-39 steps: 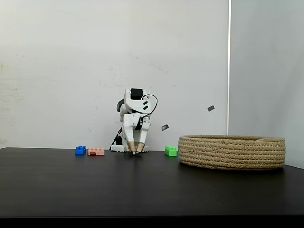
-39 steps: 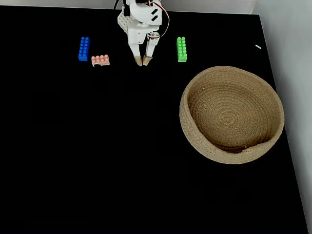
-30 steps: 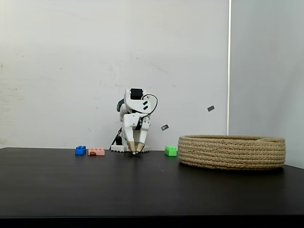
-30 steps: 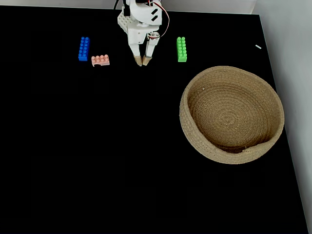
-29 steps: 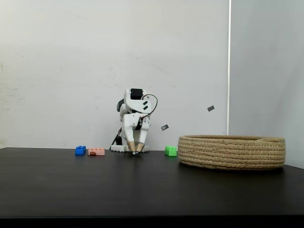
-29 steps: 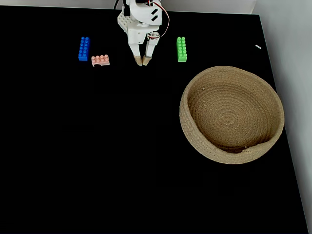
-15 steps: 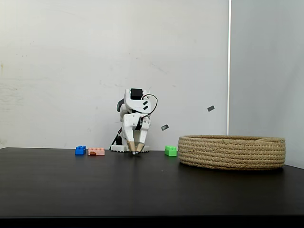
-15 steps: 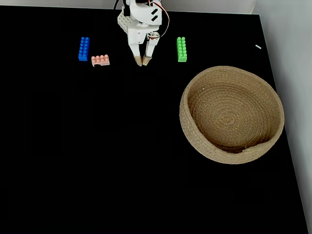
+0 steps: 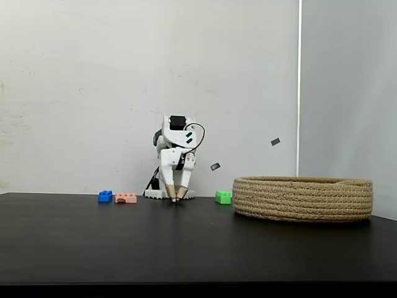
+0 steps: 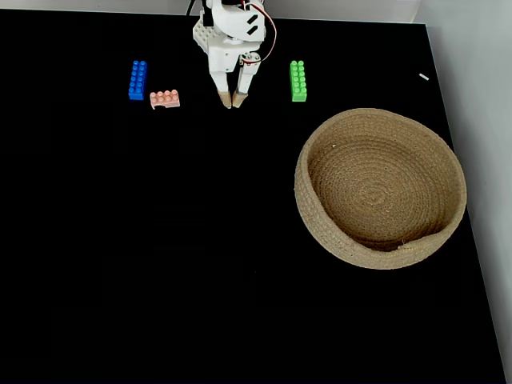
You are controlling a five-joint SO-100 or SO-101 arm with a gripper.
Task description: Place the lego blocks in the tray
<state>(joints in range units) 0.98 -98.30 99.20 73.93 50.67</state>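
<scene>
Black table (image 10: 160,240), pink brick (image 10: 165,98) left of tool (image 10: 232,102) (near)

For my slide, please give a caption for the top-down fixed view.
End effector rests between three lego blocks on a black table; the tray is empty.

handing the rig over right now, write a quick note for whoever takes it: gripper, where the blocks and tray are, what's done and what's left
Gripper: empty, tips pointing down at the table just in front of the base, jaws shut.
Blocks, all on the black table in the top-down fixed view: blue block and pink block left of the gripper, close together; green block right of it.
Tray: rope basket at the right, below the green block in that view, nothing inside.
Done: nothing placed.
Left: all three blocks. The green one lies nearest the tray, so it may be the easiest start.
</scene>
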